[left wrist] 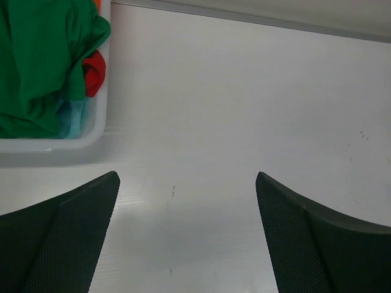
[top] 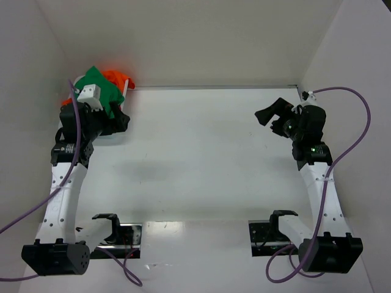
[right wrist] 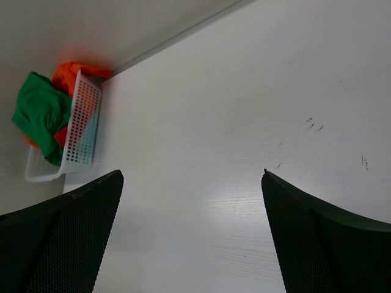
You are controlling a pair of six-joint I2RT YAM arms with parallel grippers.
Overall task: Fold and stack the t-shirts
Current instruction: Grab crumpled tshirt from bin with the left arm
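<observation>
The t-shirts (left wrist: 43,73) are all heaped in the white basket (left wrist: 55,145), none yet on the table (top: 201,159). The green shirt (left wrist: 30,55) lies on top and spills over the basket's rim; a red shirt (left wrist: 95,72) and a pale teal one (left wrist: 72,119) peek out beneath it, and an orange shirt (right wrist: 70,72) bulges over the basket's far side.

This is soft, light cloth, likely to sag and drag its neighbours along, since the shirts are tangled together. It will not slip much, but a pinch may catch two layers. The best hold looks to be a raised fold of the green shirt near the basket's rim, lifted high so that it comes free of the rest. The basket is light plastic and may shift or tip if the cloth snags.

The left claw (left wrist: 186,183) hangs just beside the basket, over bare table, its jaws spread wide and holding nothing. The right claw (right wrist: 192,174) is well apart from the basket, across the table, also wide open and empty.

The table beside the basket is smooth, white and flat, with a few faint scuffs, so cloth should slide and spread easily. White walls (top: 183,43) stand close behind and beside the basket, which sits in their corner, leaving little room to reach from that side.
</observation>
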